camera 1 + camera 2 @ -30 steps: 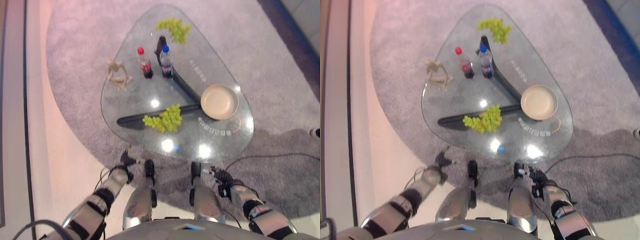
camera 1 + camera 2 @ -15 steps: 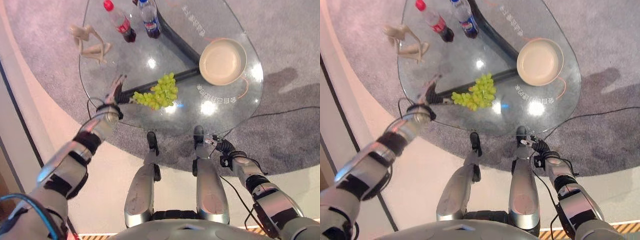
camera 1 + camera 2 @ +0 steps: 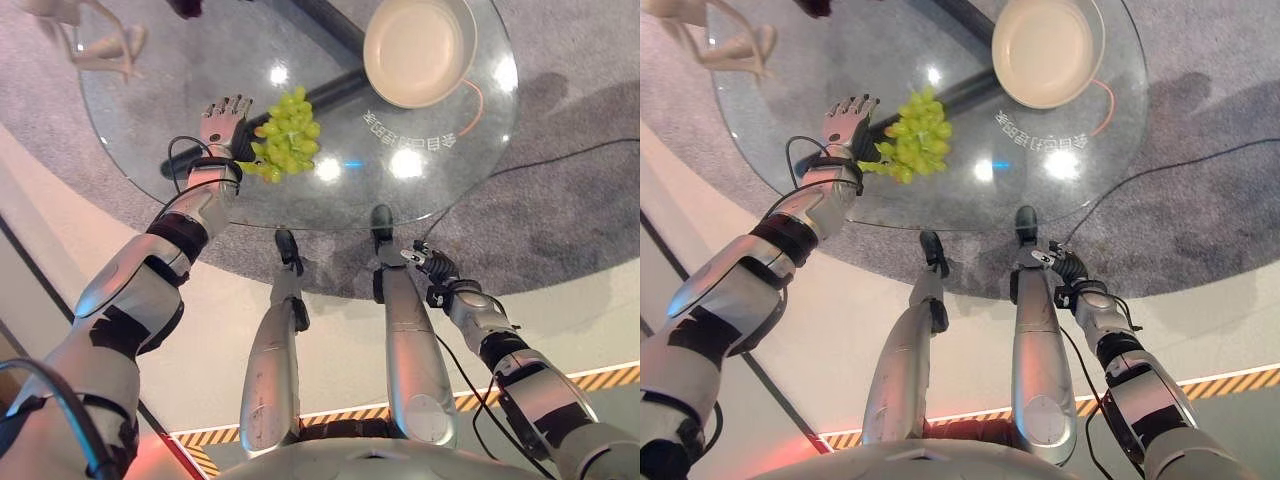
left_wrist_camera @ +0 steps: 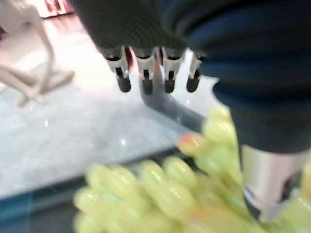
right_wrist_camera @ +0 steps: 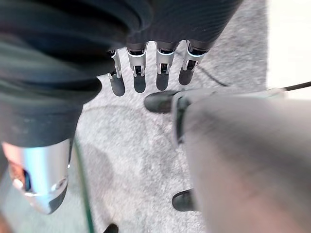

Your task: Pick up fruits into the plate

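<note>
A bunch of green grapes (image 3: 285,135) lies on the glass table (image 3: 450,170), near its front left edge. My left hand (image 3: 222,115) reaches over the glass and hovers by the bunch's left side, fingers straight and open. In the left wrist view the grapes (image 4: 184,194) fill the lower part, below the straight fingers (image 4: 146,73). The beige plate (image 3: 418,50) stands bare at the table's far right. My right hand (image 3: 432,268) hangs low in front of the table, open and holding nothing, its fingers (image 5: 167,63) over grey carpet.
A wooden jointed figure (image 3: 90,40) sits at the table's far left. A dark bottle base (image 3: 185,8) shows at the upper edge. Black frame bars (image 3: 330,90) run under the glass. Grey carpet (image 3: 560,120) surrounds the table.
The camera has tilted down, so the whole picture shifted. My left hand has moved forward along the grapes' left side. The right hand stays low.
</note>
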Robot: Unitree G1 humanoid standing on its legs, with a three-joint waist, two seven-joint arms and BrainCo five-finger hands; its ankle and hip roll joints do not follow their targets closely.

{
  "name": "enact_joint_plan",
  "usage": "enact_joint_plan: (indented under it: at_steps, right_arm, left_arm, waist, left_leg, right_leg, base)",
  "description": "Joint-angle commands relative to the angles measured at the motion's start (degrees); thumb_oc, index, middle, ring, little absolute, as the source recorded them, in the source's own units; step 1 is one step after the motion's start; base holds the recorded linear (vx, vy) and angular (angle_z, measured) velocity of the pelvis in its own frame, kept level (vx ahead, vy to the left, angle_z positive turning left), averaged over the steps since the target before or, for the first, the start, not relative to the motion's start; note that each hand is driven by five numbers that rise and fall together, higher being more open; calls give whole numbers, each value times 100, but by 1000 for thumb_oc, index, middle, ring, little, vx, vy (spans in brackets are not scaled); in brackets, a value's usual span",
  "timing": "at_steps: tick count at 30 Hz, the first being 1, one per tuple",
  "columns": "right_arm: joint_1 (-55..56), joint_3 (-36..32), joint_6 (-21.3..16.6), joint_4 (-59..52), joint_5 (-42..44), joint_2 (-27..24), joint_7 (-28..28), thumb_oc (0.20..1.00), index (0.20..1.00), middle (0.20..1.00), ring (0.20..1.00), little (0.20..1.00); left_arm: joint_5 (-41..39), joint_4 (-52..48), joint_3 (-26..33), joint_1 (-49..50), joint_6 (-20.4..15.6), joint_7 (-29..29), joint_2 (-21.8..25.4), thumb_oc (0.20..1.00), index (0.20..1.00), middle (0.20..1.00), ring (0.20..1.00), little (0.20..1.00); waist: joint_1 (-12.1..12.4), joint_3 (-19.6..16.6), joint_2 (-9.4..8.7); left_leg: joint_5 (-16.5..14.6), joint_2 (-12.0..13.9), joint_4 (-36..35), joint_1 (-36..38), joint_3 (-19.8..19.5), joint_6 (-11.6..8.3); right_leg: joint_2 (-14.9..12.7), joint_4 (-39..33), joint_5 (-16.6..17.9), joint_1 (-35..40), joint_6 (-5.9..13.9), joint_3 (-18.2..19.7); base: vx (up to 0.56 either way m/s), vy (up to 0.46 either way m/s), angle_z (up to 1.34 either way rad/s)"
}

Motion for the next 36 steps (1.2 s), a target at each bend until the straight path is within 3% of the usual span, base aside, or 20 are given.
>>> enact_joint_plan:
  at_steps: [1, 9, 20, 30, 32, 36]
  right_arm:
    - [260, 137, -169, -322, 285, 244, -54, 1000, 1000, 1000, 1000, 1000]
    - [301, 177, -270, -611, 489, 281, -107, 1000, 1000, 1000, 1000, 1000]
    - [355, 385, -395, -1138, 845, 379, -234, 1000, 1000, 1000, 1000, 1000]
    - [358, 439, -464, -1267, 1036, 396, -299, 1000, 1000, 1000, 1000, 1000]
    - [347, 442, -489, -1267, 1046, 414, -308, 1000, 1000, 1000, 1000, 1000]
    - [335, 443, -500, -1271, 1036, 430, -326, 1000, 1000, 1000, 1000, 1000]
  left_arm:
    - [291, 506, 9, -463, 141, -160, 200, 1000, 1000, 1000, 1000, 1000]
    - [113, 983, -117, -498, 446, -449, 43, 1000, 1000, 1000, 1000, 1000]
    - [-34, 2169, -34, -495, 1177, -153, -270, 1000, 1000, 1000, 1000, 1000]
    - [131, 2371, -52, -151, 1252, -248, -476, 1000, 1000, 1000, 1000, 1000]
    - [189, 2364, -61, 14, 1149, -136, -528, 200, 200, 200, 200, 200]
    - [180, 2315, -70, 95, 1057, -101, -560, 200, 200, 200, 200, 200]
  waist:
    - [39, -151, -421]
    - [-73, -151, -522]
    - [-230, -151, -789]
    - [-205, -151, -824]
    - [-186, -151, -821]
    - [-174, -151, -816]
  left_leg:
    - [-802, -367, 810, -372, 157, 184]
    - [-830, -390, 1020, -757, 142, 191]
    - [-868, -435, 1219, -1209, 136, 164]
    - [-870, -468, 1221, -1319, 56, 163]
    - [-865, -472, 1223, -1332, 41, 158]
    - [-842, -468, 1174, -1319, 53, 150]
  right_leg:
    - [527, -349, 107, 132, -93, -48]
    - [638, -280, 161, -213, -115, 52]
    - [710, -261, 276, -648, -145, 108]
    - [726, -261, 301, -764, -159, 102]
    - [732, -256, 305, -776, -161, 105]
    - [737, -286, 317, -767, -160, 99]
  base:
    - [11, -35, -12]
    - [2, -6, -1]
    - [3, -10, -2]
    - [0, -2, 1]
    - [0, 0, 0]
    - [0, 0, 0]
